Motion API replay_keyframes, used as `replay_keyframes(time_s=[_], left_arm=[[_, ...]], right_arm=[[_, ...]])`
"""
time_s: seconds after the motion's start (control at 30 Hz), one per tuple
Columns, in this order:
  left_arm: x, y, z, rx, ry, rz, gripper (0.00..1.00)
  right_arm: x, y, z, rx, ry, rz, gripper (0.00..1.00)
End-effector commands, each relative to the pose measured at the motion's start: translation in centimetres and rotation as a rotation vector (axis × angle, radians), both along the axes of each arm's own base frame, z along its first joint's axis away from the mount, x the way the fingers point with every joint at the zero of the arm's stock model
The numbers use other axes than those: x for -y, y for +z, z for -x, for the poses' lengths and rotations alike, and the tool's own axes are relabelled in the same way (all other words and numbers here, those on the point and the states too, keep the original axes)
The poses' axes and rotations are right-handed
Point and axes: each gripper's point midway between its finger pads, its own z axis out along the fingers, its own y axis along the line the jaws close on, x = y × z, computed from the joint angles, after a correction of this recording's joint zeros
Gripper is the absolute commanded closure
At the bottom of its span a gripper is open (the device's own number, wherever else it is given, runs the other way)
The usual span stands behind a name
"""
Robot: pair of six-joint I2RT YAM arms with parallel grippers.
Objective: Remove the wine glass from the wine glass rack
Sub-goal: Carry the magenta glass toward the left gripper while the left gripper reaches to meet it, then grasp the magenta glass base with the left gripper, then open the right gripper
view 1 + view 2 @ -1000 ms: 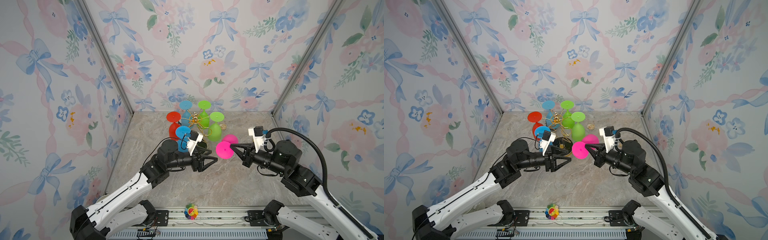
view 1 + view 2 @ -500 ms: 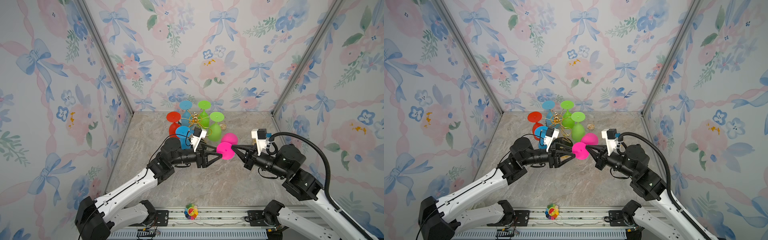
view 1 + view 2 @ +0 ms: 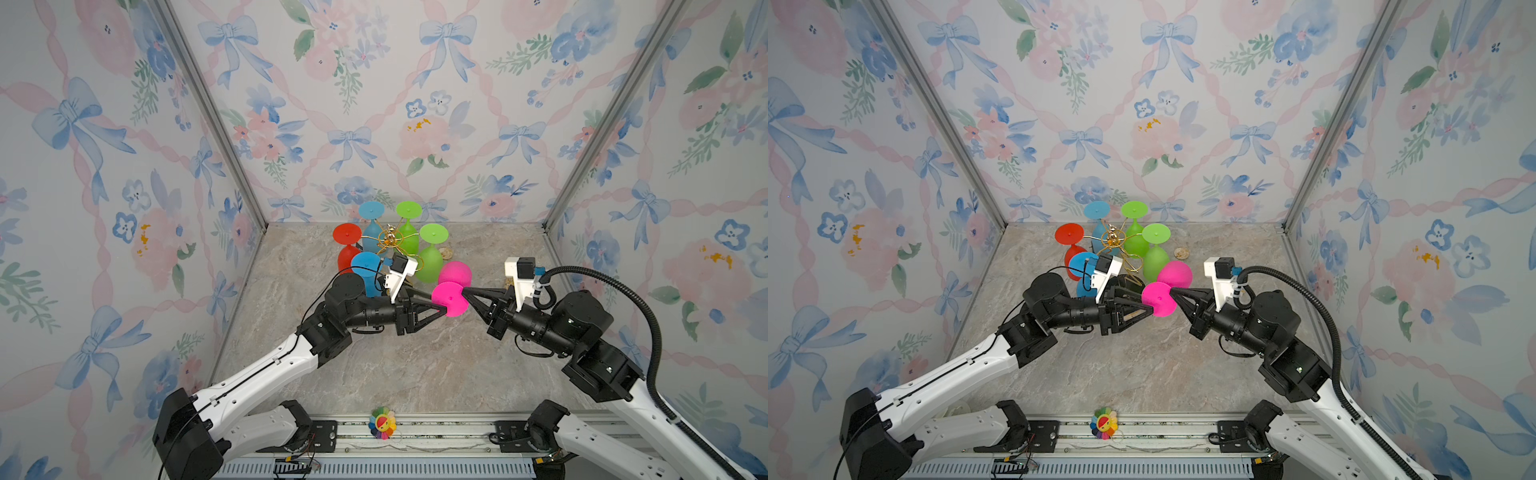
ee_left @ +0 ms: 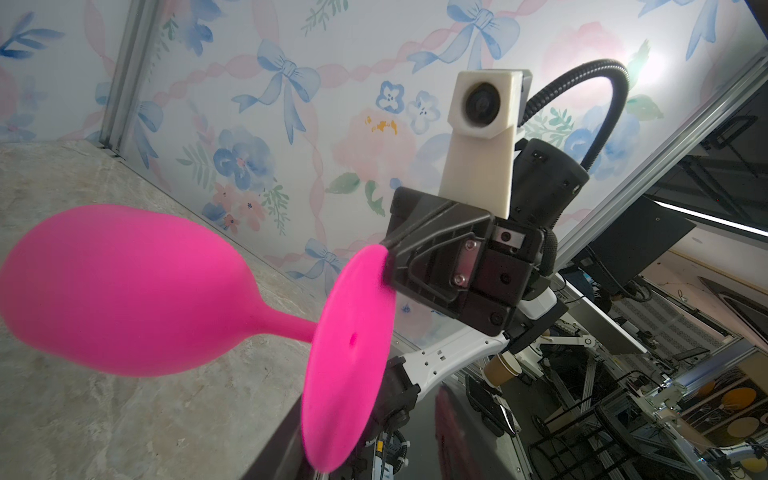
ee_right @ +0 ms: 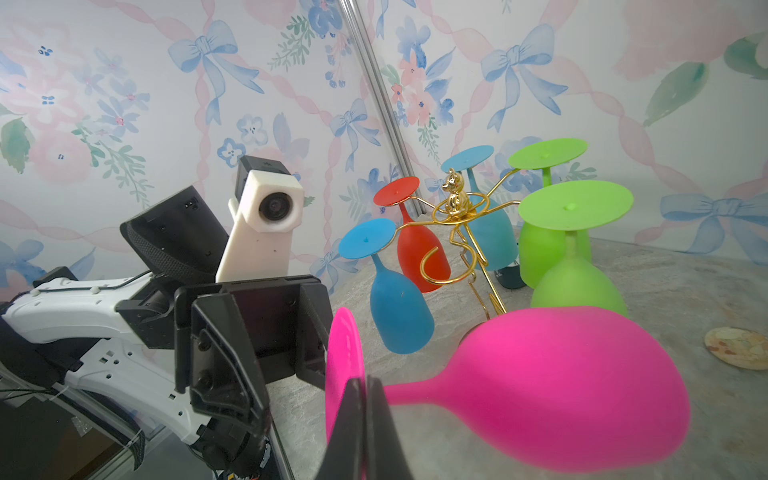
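Right jaws clamped on pink wine glass (image 3: pixel 451 298) foot; left jaws half parted at rim; wine glass rack (image 3: pixel 390 240) behind

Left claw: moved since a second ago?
Yes. The left claw has slid right, away from the blue wine glass hanging on the wine glass rack, up to the pink wine glass foot.

walls (image 3: pixel 374 104): floral bow wallpaper | floor (image 3: pixel 395 365): beige marbled stone | corners: aluminium posts (image 3: pixel 208 108) | front: metal rail (image 3: pixel 436 432)
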Motion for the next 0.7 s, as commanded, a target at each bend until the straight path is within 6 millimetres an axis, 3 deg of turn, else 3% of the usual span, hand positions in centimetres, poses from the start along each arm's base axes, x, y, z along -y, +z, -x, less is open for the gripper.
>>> replay_keyframes(time_s=[0.0, 0.3, 0.5, 0.67], left_arm=[[0.24, 1.99, 0.65, 0.042, -0.034, 0.04, 0.58], [0.81, 1.71, 0.3, 0.031, -0.036, 0.034, 0.84], [0.94, 1.57, 0.11, 0.027, -0.031, 0.031, 0.93], [0.88, 1.68, 0.09, 0.03, -0.026, 0.033, 0.99]], right_arm=[[-0.03, 0.22, 0.28, 0.035, 0.004, -0.002, 1.0], [0.2, 0.24, 0.49, 0.037, 0.001, 0.003, 1.0], [0.5, 0.22, 0.65, 0.038, -0.006, 0.008, 1.0], [0.72, 0.05, 0.73, 0.032, -0.013, 0.014, 0.87]])
